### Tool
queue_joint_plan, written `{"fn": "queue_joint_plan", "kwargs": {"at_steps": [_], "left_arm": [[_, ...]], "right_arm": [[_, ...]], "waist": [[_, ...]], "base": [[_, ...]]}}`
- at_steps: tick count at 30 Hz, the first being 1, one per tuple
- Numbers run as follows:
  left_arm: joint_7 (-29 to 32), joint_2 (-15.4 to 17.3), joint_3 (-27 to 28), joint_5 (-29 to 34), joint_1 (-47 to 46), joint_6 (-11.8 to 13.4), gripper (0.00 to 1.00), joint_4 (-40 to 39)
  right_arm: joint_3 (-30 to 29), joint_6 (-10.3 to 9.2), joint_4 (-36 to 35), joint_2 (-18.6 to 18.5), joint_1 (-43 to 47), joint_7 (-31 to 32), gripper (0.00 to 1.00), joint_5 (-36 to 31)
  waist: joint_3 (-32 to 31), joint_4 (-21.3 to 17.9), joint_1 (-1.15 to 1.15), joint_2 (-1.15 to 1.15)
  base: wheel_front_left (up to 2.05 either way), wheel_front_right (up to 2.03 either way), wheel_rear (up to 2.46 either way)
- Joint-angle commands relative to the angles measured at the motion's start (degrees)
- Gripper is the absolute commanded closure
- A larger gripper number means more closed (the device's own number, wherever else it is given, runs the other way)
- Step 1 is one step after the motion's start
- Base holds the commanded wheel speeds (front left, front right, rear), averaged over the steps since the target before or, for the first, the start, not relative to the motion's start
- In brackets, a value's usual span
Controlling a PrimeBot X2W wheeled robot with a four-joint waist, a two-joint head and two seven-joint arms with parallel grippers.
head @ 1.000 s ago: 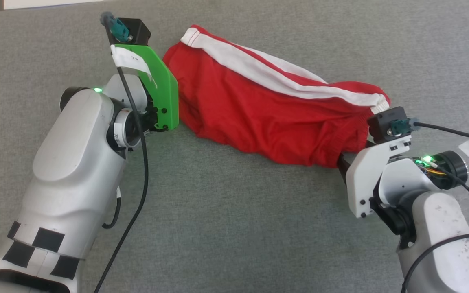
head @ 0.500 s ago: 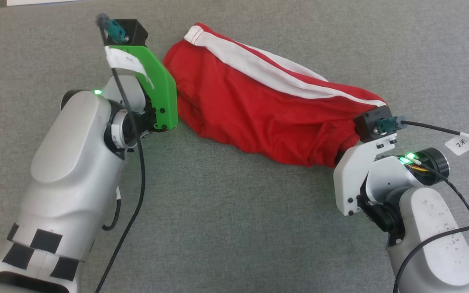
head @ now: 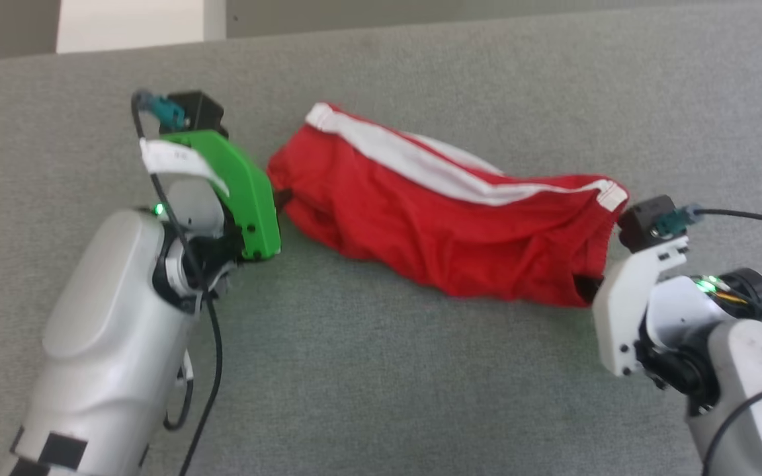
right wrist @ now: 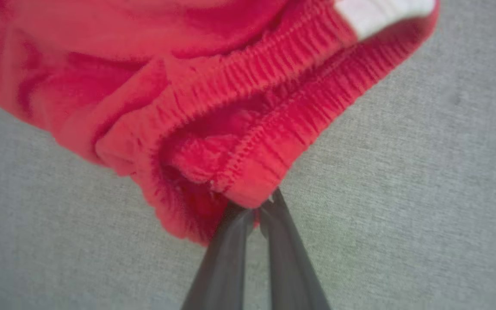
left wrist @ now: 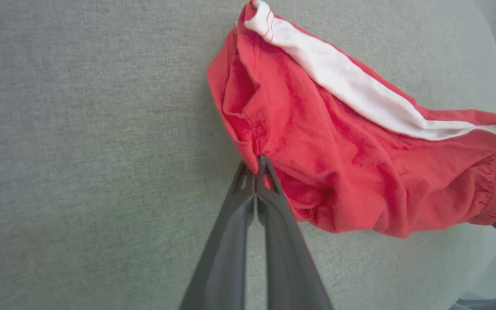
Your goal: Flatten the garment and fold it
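Both ends gripped! The red basketball shorts stretch in a long, bunched roll across the grey surface, from 10 o'clock to 3 o'clock in the head view. A white side stripe runs along their 12 o'clock edge. The left claw is pinched tight on a red fold at the 10 o'clock end, fingers pressed together on the cloth. The right claw is clamped on the ribbed elastic waistband at the 3 o'clock end. The fabric is heavily wrinkled between the two.
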Motion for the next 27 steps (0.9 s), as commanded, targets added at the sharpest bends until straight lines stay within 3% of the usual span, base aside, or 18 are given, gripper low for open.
{"fn": "queue_joint_plan", "kwargs": {"at_steps": [1, 9, 16, 27], "left_arm": [[-0.19, 0.65, 0.39, -0.90, 2.00, 0.44, 1.00, -1.04], [-1.25, 1.39, 1.38, -2.24, 11.92, 3.54, 1.00, -8.12], [-3.58, 0.46, 1.78, -3.31, 22.82, 6.95, 1.00, -13.15], [-5.54, -1.13, 2.28, -5.08, 31.19, 9.32, 1.00, -11.88]], "right_arm": [[-0.20, -0.08, -0.32, -1.01, 1.30, 0.88, 1.00, 0.91], [-0.96, -0.08, -1.36, -4.68, 5.88, 4.43, 1.00, 3.93], [-0.46, -0.08, -1.28, -5.21, 10.23, 5.96, 1.00, 5.16], [0.11, -0.08, -0.03, -4.39, 13.09, 5.40, 1.00, 5.15]], "waist": [[-2.55, 1.21, -0.01, 0.00], [-6.95, 3.18, -0.01, 0.00], [-8.29, 4.09, -0.01, 0.00], [-7.99, 3.86, -0.01, 0.00]], "base": [[0.00, 0.00, 0.00], [0.00, 0.00, 0.00], [0.00, 0.00, 0.00], [0.00, 0.00, 0.00]]}}
